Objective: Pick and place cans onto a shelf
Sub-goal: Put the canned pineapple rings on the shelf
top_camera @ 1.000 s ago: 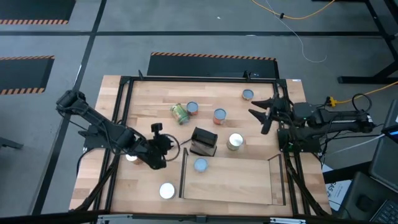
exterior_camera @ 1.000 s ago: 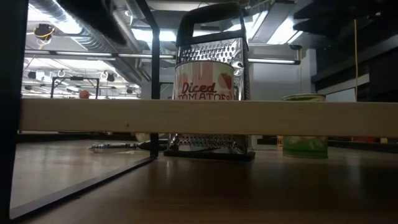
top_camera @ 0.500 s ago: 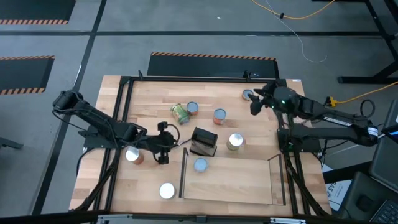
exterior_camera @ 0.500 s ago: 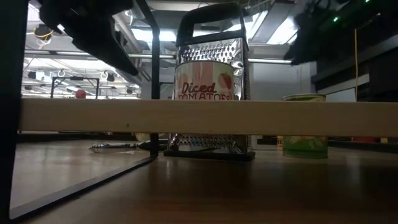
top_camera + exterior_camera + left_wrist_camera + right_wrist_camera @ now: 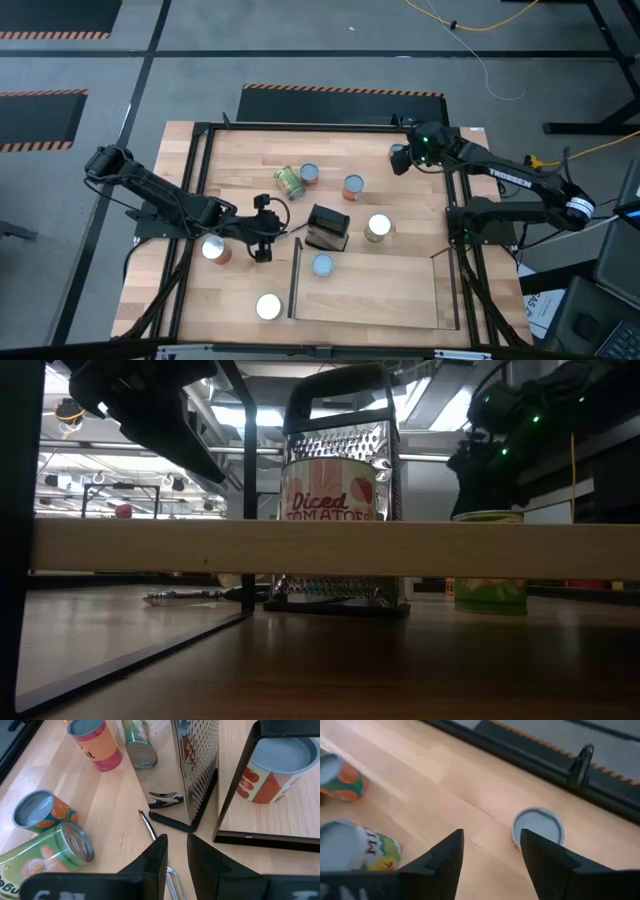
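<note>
Right pincer [image 5: 487, 862] hangs half open above the small blue-topped tin [image 5: 537, 826] near my desk's back edge; descending off-centre, I'd topple it.

Left pincer [image 5: 175, 857]: narrow, empty.

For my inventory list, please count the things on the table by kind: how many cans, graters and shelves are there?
Cans: 8
Grater: 1
Shelf: 1
Total: 10

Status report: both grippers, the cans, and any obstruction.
Right gripper open, empty, above pale-topped can at far right. Left gripper partly open, empty, near metal box grater. One diced-tomato can on light-wood shelf. Grater stands against shelf's far edge.
</note>
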`<state>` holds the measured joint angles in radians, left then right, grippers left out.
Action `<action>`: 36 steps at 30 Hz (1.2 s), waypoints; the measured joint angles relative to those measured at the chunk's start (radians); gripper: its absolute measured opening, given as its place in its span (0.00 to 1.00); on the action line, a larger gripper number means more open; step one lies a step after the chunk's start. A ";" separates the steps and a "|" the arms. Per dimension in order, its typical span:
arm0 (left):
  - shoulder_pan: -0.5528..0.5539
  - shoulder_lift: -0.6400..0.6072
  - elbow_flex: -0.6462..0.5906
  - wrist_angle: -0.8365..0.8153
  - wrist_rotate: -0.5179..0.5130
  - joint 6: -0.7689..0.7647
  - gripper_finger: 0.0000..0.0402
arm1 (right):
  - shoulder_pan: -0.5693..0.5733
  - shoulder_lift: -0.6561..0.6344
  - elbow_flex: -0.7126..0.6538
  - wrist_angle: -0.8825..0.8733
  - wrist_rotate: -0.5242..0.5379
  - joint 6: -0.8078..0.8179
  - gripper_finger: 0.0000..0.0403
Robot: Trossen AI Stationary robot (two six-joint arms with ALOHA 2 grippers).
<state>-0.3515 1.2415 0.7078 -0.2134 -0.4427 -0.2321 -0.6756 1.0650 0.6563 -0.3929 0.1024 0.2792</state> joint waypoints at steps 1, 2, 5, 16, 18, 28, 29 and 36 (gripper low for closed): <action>0.000 0.000 0.000 0.000 0.000 0.000 0.17 | -0.006 0.014 0.000 0.001 -0.004 0.000 0.50; 0.000 0.000 0.000 0.000 0.000 0.000 0.17 | -0.012 0.029 0.000 0.001 -0.007 0.000 0.50; 0.000 0.000 0.000 0.000 0.000 0.000 0.17 | -0.021 0.071 0.000 0.001 -0.007 -0.002 0.50; 0.000 0.000 0.000 -0.001 0.000 -0.001 0.17 | -0.041 0.228 0.000 0.097 -0.007 -0.031 0.50; 0.000 0.000 0.000 -0.001 0.000 -0.001 0.17 | -0.041 0.256 0.000 0.106 -0.007 -0.043 0.50; 0.000 0.000 0.000 0.002 0.000 -0.002 0.17 | -0.041 0.363 0.000 0.166 0.085 -0.056 0.50; 0.000 0.001 0.000 0.005 0.000 -0.002 0.17 | -0.041 0.371 -0.001 0.167 0.086 -0.056 0.50; 0.000 0.001 0.000 0.008 0.000 -0.002 0.17 | -0.041 0.426 -0.001 0.172 0.092 -0.056 0.50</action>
<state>-0.3515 1.2423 0.7078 -0.2050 -0.4431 -0.2337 -0.7162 1.4912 0.6556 -0.2214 0.1943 0.2231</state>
